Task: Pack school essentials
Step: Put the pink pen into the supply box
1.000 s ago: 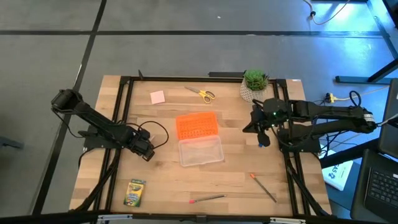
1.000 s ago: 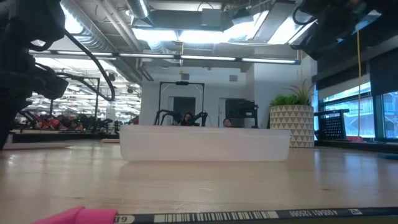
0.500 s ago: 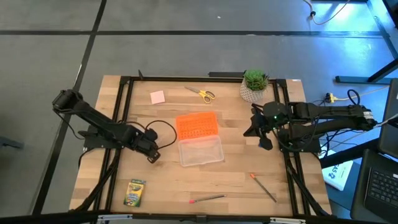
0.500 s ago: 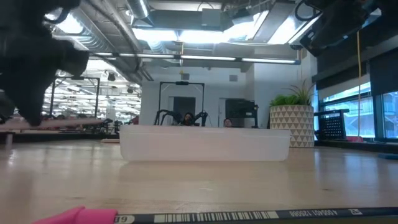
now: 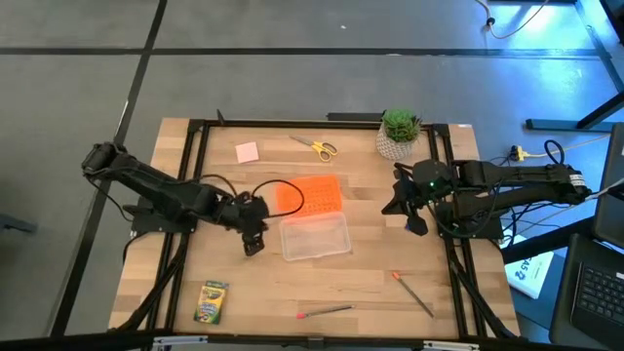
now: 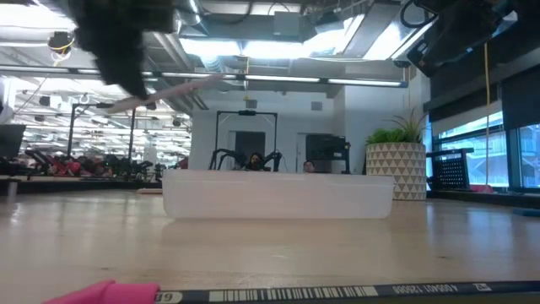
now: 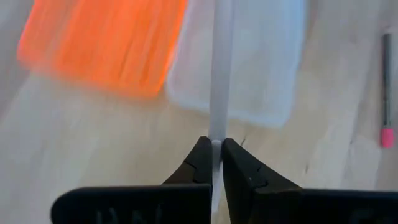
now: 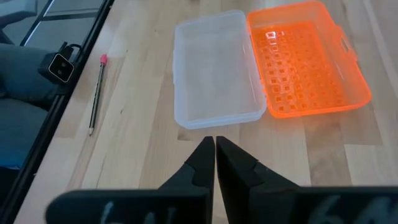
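Observation:
My left gripper (image 5: 253, 241) hangs above the table just left of the open clear case (image 5: 314, 237), shut on a thin pale stick (image 7: 219, 74), a pen or pencil. The case's orange lid (image 5: 308, 196) lies flat behind its tray. My right gripper (image 5: 414, 220) waits shut to the right of the case. A crayon box (image 5: 212, 301), a pink-tipped pen (image 5: 327, 311) and a red-tipped pencil (image 5: 413, 292) lie near the front edge. Yellow-handled scissors (image 5: 317, 148) and a pink pad (image 5: 247, 152) lie at the back. My left gripper pinches the pale stick near one end (image 7: 216, 145) between its two fingers. The stick runs on forward along the fingers, out over the clear case. It is lifted clear of the table and shows slanting, nearly level, in the low view (image 6: 169, 89).
A potted plant (image 5: 400, 132) stands at the back right, just behind my right arm. Black frame rails (image 5: 190, 175) run along the table's sides. Bare wood lies between the case and the things at the front edge.
My left gripper has risen and travelled from the table's left part toward the clear case, rolling about its own axis as it went, staying shut. The stick has gone with it, clear of the table.

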### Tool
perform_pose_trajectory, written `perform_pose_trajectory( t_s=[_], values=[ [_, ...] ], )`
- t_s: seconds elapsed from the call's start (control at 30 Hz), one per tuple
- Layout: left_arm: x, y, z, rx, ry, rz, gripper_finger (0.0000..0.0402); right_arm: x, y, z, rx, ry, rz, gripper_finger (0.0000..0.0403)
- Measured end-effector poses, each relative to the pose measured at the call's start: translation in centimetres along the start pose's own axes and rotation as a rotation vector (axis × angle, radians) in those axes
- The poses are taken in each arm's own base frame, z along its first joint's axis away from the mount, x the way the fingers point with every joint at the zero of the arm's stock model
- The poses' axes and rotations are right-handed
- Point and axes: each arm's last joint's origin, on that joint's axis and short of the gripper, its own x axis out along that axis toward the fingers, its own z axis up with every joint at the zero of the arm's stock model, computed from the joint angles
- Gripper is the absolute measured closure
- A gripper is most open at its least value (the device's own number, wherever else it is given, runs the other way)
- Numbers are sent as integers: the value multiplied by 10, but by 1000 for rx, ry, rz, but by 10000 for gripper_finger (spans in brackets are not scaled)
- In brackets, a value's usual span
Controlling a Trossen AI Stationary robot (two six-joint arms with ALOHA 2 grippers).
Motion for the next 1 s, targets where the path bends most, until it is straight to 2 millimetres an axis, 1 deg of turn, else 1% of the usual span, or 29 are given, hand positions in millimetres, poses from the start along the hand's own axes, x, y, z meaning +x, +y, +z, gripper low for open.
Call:
perform_pose_trajectory(
  t_s=[0.17,0.27,0.37,0.53,0.67,0.77,1.0],
  values=[
    [13,-2,23,146,-104,-31,397,0,0,0,0,0,0,383],
    [30,-4,31,207,-131,-43,397,0,0,0,0,0,0,383],
    [48,-3,36,208,-139,-33,397,0,0,0,0,0,-1,383],
    [73,-1,37,212,-96,-52,397,0,0,0,1,0,0,383],
    [89,-1,31,222,-29,-67,397,0,0,0,0,0,0,383],
    [95,-2,30,237,-18,-73,397,0,0,0,0,0,-1,383],
    [102,3,30,256,2,-45,397,0,0,0,0,0,-1,383]
  ],
)
